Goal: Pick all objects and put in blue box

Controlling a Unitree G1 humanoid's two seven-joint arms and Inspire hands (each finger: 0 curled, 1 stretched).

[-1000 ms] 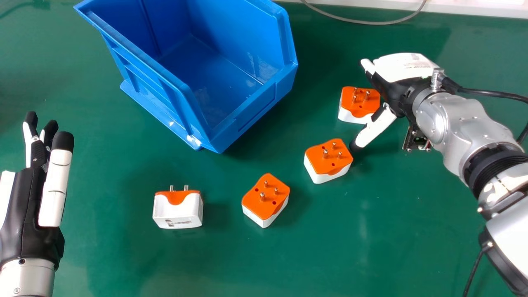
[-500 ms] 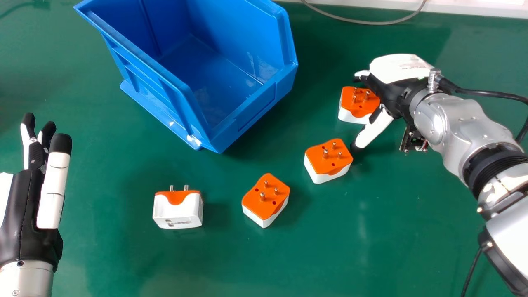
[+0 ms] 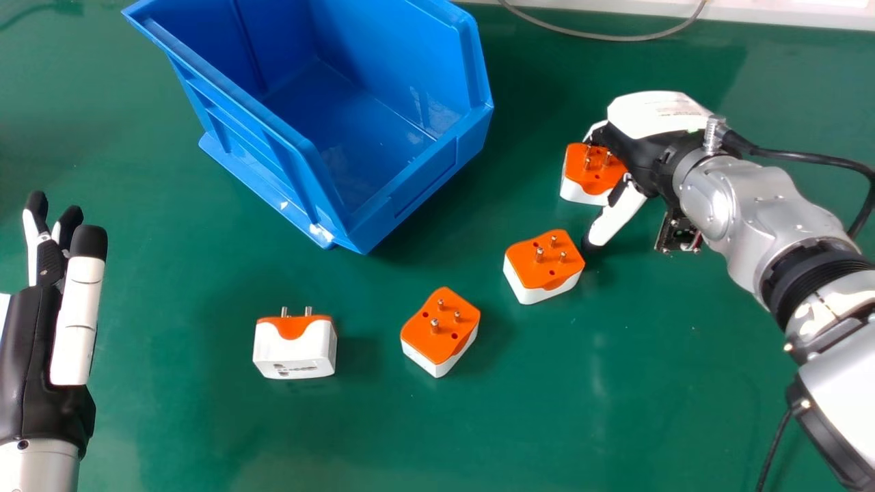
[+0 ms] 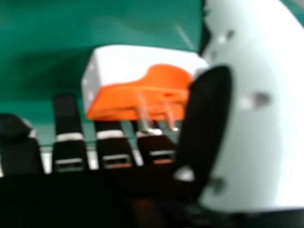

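At the right of the head view, my right hand (image 3: 639, 147) is over the far side of the farthest orange and white adapter (image 3: 581, 181), its fingers relaxed and bent slightly, its thumb stretched toward the near side. In the right hand view that adapter (image 4: 137, 95) lies between the fingers and the thumb of my right hand (image 4: 209, 118). Nearer on the table are a second adapter (image 3: 545, 268), a third (image 3: 437, 335) and a fourth (image 3: 294, 345) with its pins pointing away. The blue box (image 3: 417, 195) stands beyond them. My left hand (image 3: 31, 348) is open at the left edge.
A green table (image 3: 547, 410) carries everything. A grey cable (image 3: 601, 36) curves along its far edge, by a white strip (image 3: 772, 15). A black cable (image 3: 813, 156) runs from the right wrist.
My right hand has shifted slightly left and nearer, and its fingers have bent down behind the farthest adapter. My left hand has drifted a little left and nearer. The adapters have stayed put.
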